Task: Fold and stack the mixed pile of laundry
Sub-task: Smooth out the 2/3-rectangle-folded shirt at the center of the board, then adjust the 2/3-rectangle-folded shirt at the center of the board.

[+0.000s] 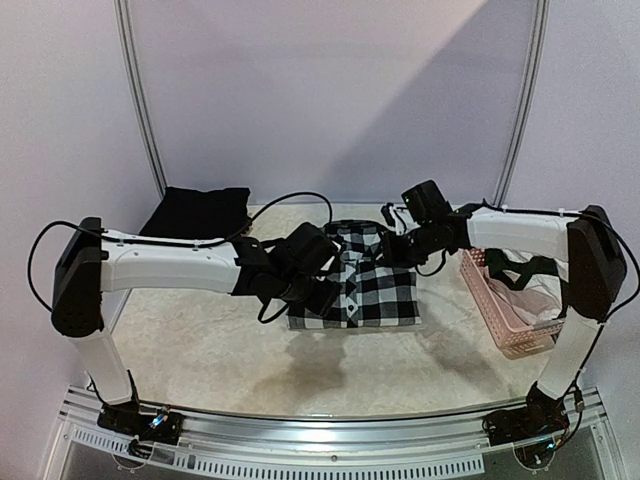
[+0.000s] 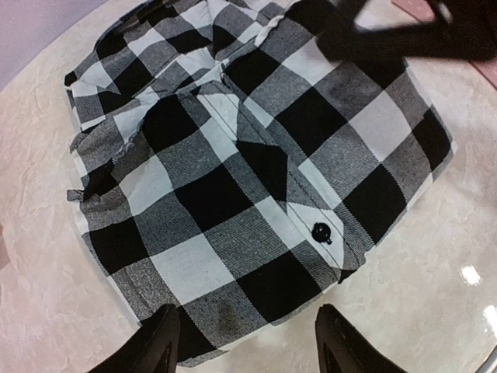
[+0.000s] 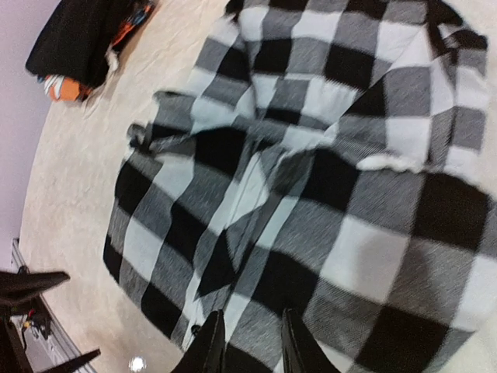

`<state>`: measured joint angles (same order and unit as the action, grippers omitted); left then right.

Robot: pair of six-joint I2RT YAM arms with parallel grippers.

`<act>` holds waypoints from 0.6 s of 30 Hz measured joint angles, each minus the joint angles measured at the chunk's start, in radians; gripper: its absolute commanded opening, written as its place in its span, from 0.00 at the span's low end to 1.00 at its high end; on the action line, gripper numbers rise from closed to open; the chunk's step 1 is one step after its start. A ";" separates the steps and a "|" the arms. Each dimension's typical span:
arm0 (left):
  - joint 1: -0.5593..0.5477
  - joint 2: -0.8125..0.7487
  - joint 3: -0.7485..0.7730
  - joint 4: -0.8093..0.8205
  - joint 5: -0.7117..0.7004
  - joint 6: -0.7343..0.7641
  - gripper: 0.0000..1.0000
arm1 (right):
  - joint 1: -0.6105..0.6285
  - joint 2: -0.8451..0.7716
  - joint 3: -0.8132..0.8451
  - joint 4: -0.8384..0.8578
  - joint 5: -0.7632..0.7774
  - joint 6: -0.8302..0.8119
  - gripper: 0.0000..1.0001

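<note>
The black-and-white checked garment [image 1: 365,285] lies folded flat in the middle of the table, button placket up [image 2: 256,179] [image 3: 326,194]. My left gripper [image 1: 325,295] [image 2: 248,342] hovers over its left edge, jaws wide open, nothing between them but the cloth's hem below. My right gripper [image 1: 395,248] [image 3: 250,346] hangs over the garment's right half, fingers a small way apart and gripping nothing. A folded black garment [image 1: 195,212] [image 3: 81,39] sits at the back left, with an orange printed piece [image 3: 62,87] peeking out beneath it.
A pink perforated basket [image 1: 500,318] stands at the right table edge under the right arm, with dark and pale cloth in it. The right gripper's dark body [image 2: 404,31] crosses the top of the left wrist view. The white wall runs close behind the table.
</note>
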<state>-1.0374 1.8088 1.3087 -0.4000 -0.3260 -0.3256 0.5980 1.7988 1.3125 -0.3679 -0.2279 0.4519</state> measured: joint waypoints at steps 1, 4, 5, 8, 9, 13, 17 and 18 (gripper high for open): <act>0.003 0.001 0.000 0.000 0.002 0.000 0.59 | 0.022 -0.023 -0.050 0.022 -0.008 0.008 0.23; 0.013 0.012 0.000 0.005 0.013 -0.002 0.56 | 0.082 -0.042 -0.150 0.070 -0.043 0.034 0.21; 0.016 0.020 0.000 0.009 0.023 -0.004 0.56 | 0.100 -0.041 -0.168 0.077 -0.053 0.041 0.20; 0.025 0.045 -0.009 0.031 0.048 -0.012 0.54 | 0.129 -0.031 -0.188 0.101 -0.074 0.056 0.18; 0.027 0.051 -0.014 0.037 0.054 -0.014 0.54 | 0.132 -0.022 -0.188 0.114 -0.074 0.061 0.17; 0.043 0.085 -0.043 0.065 0.076 -0.025 0.52 | 0.129 0.021 -0.195 0.147 -0.056 0.075 0.16; 0.071 0.103 -0.094 0.097 0.099 -0.043 0.52 | 0.128 0.048 -0.240 0.169 -0.039 0.088 0.16; 0.076 0.103 -0.106 0.102 0.104 -0.045 0.51 | 0.127 0.051 -0.248 0.172 -0.037 0.090 0.15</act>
<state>-0.9611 1.9121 1.2022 -0.2977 -0.2222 -0.3710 0.7254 1.8500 1.0645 -0.1959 -0.2649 0.5415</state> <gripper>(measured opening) 0.521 0.159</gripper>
